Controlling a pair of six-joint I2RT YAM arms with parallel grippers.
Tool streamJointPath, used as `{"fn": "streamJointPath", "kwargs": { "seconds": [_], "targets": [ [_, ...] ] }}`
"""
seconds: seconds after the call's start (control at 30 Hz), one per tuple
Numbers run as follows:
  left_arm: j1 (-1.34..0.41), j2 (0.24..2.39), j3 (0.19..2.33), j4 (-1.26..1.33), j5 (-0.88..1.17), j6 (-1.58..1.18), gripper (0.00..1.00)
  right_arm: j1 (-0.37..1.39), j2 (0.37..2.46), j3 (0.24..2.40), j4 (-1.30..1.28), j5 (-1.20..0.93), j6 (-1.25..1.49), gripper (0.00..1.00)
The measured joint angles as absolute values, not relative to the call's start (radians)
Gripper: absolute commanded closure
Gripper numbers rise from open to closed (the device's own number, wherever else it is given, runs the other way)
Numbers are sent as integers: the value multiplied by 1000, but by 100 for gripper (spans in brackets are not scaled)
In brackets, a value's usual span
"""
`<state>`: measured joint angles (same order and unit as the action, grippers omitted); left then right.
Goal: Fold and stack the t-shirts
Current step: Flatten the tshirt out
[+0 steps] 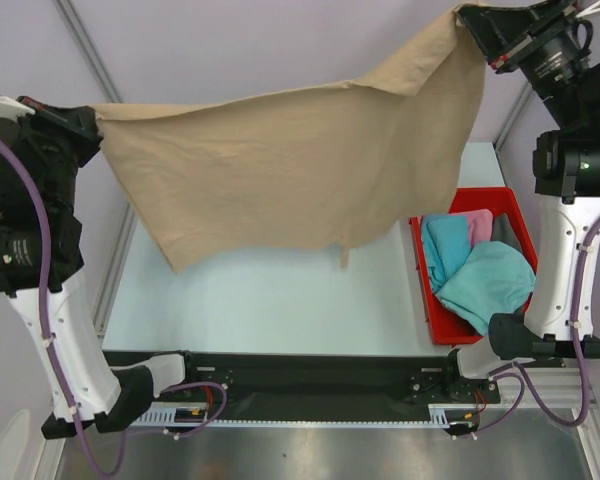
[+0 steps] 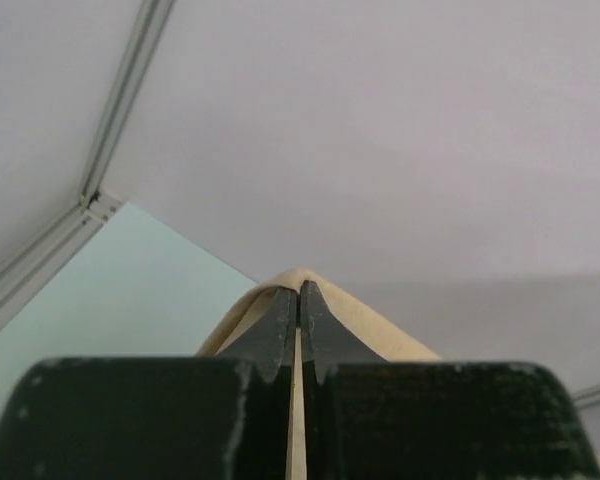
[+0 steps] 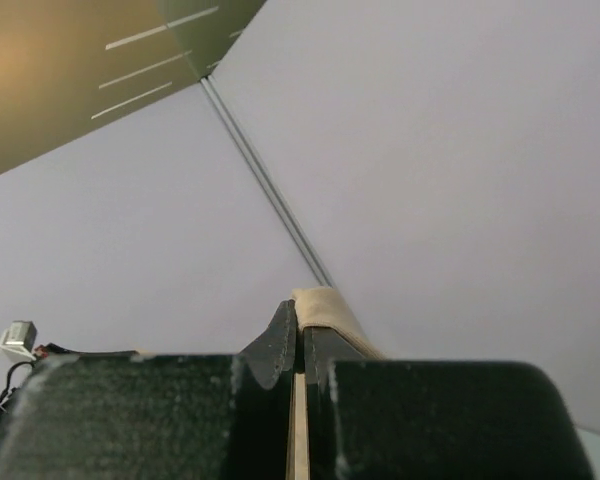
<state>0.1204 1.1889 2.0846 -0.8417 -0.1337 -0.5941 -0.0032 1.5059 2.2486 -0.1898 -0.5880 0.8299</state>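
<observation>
Jaws, left gripper (image 2: 298, 292) and right gripper (image 3: 298, 308): found clamped on tan t-shirt (image 1: 300, 170).
Tan t-shirt: was held raised, left of red bin (image 1: 477, 196).

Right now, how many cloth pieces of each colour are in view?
tan shirt: 1
teal pieces: 2
pink piece: 1
grey piece: 1
Total: 5, four of them bunched in the red bin.
</observation>
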Motion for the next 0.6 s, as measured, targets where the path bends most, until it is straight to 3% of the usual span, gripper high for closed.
{"fn": "streamJointPath", "kwargs": {
  "seconds": [0.3,0.6],
  "targets": [
    [130,1239,2172,-931,-57,-595,100,-46,1443,2264,-237,-592,821,100],
    [133,967,2194,-893,-15,-521,100,-49,1123,2114,-309,-612,746,100]
  ]
}}
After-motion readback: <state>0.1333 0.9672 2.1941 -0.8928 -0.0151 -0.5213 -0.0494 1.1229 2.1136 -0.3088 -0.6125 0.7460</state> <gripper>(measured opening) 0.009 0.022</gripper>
